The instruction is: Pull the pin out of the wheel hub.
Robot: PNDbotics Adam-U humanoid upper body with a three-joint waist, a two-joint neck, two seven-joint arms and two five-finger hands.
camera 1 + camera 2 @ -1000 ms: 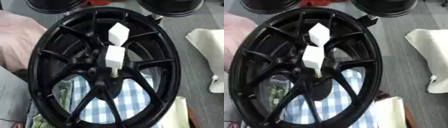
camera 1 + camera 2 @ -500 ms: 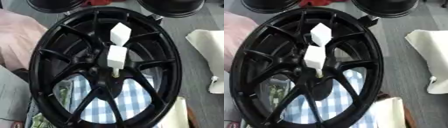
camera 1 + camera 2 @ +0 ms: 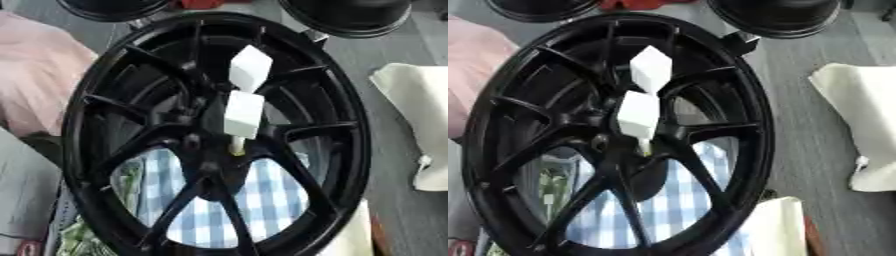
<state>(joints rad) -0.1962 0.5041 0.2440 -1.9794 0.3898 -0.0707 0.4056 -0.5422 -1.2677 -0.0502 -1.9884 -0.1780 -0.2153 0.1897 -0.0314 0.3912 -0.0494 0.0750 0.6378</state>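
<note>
Black wheel hub (image 3: 214, 135): white pin (image 3: 242, 117) seated at its centre, second white block (image 3: 250, 68) just above; my hands aren't visible.

Likely workshop: black wheel hub (image 3: 214, 135), more dark rims (image 3: 354, 15) behind, grey floor (image 3: 798, 100).

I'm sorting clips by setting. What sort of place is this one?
Probably a workshop or a wheel-handling test bench. A large black wheel hub with white-headed pins fills the view, more black wheels lie at the far edge, and blue checked cloth lies beneath.
</note>
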